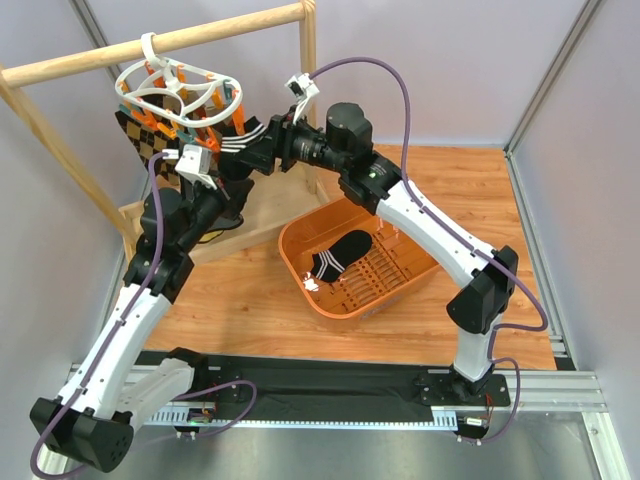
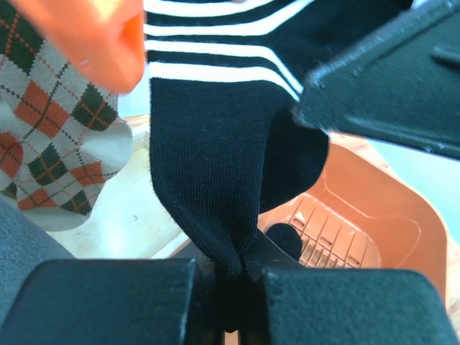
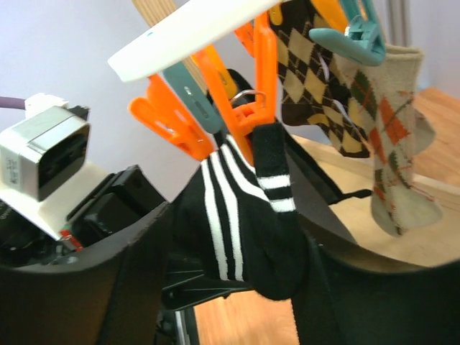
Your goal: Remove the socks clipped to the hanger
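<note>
One freed sock lies in the orange basket. The left tool is clenched on the lower end of a striped sock pinned by an orange clip under the hanger; the right tool seems released around its cuff. Argyle socks hang clipped.

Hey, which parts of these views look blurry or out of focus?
Left wrist: the orange clip at top left is a soft blur, the striped sock sharp. Right wrist: the right gripper's fingers look dark and soft. Top view: evenly lit, sharp.
</note>
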You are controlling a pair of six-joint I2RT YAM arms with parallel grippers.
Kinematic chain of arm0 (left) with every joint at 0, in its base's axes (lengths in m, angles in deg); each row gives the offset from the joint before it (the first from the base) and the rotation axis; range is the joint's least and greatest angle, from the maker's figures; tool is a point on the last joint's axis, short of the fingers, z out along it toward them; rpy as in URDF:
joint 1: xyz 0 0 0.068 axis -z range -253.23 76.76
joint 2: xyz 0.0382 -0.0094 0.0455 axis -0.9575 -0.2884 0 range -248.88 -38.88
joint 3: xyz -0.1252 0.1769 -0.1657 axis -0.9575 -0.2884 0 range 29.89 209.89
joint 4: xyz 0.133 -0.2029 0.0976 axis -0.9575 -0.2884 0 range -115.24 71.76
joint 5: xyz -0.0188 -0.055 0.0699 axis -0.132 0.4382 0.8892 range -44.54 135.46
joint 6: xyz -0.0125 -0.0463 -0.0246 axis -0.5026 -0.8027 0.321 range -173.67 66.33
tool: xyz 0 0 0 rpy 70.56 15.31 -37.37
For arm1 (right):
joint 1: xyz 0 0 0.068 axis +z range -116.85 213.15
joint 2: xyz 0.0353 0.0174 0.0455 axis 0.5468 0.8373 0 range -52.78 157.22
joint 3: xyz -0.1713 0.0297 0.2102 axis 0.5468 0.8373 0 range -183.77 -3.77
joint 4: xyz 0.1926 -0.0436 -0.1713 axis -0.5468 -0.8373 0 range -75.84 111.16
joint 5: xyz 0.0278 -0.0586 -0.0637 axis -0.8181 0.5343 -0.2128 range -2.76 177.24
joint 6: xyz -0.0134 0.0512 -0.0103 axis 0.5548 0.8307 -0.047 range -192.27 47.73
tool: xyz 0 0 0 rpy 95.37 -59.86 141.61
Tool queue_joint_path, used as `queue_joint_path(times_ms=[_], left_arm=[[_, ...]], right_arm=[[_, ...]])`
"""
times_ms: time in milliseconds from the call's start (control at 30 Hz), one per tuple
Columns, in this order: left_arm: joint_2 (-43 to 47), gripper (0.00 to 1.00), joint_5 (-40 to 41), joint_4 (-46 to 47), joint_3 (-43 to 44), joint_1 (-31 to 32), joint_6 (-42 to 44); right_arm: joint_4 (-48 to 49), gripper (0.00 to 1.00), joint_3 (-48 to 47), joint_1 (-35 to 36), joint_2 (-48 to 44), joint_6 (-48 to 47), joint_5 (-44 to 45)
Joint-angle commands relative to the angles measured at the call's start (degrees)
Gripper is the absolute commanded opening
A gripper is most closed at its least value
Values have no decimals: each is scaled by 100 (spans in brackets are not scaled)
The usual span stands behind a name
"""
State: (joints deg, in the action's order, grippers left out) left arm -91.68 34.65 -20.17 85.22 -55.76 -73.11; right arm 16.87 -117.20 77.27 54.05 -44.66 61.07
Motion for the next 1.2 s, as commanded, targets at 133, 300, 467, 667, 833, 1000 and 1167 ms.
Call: queue_joint_path(times_ms=[133, 300, 467, 667, 833, 1000, 1167], left_arm=[[208, 0, -281, 264, -92, -34, -121], [375, 0, -352, 334, -207, -34, -165], [419, 0, -624, 387, -216, -34, -314], [305, 0, -993, 457, -207, -34, -507], [138, 0, -1300, 597, -145, -34, -692], [6, 0, -1590, 677, -102, -34, -789], [-73, 0, -1758, 826, -137, -34, -833]], right_arm=[[-449, 71, -644, -17, -268, -801, 789], [-213, 81, -1040, -298, -83, -969, -580], [60, 83, -1935, -728, 556, -381, -1800], [384, 87, -2667, -835, 1226, 226, -2726], [1044, 89, -2623, -843, 1428, 543, -2823], [1868, 90, -2868, -922, 1753, 1227, -2902], [2345, 90, -3097, -931, 2148, 1781, -3095]])
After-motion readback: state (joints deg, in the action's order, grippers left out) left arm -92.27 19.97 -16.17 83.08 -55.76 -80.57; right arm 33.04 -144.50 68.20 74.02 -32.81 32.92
